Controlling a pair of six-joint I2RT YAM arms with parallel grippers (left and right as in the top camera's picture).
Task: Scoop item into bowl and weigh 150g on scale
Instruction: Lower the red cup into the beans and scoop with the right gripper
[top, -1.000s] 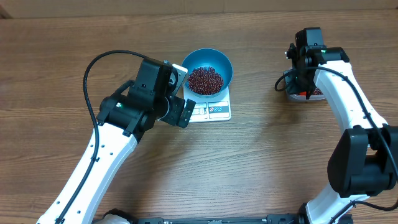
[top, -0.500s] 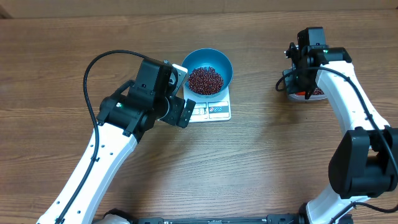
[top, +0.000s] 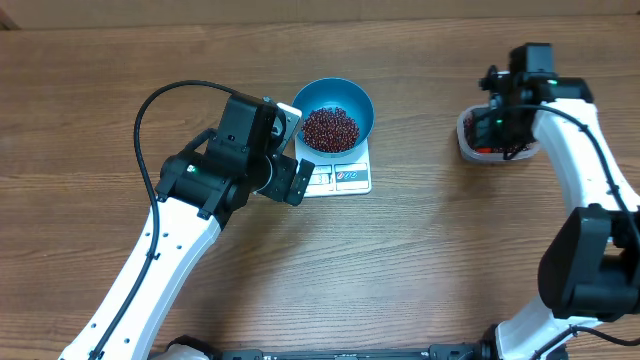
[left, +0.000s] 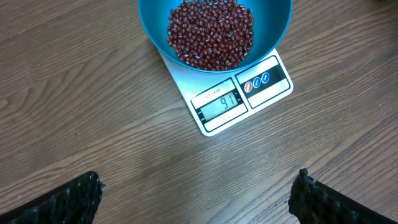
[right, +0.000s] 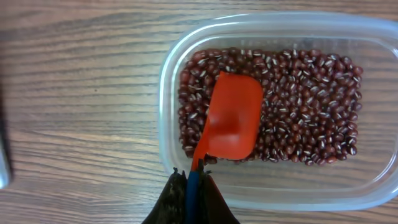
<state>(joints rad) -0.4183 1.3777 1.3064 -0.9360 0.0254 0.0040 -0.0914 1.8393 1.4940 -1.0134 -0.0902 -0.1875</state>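
Clear tub, orange scoop inside; wooden table.

Beans split between blue bowl and clear tub; bowl on scale.

Small dark red-brown beans, many with a pale fleck, lie as a loose heap filling the floor of a round, deep blue bowl with smooth sides. The bowl stands upright on the rear part of a flat white rectangular scale, overhanging its back edge. The scale's front strip is uncovered, with a small display reading 91 and round buttons beside it. More beans fill a clear rectangular tub well apart to the right, partly covered by an orange-red scoop.
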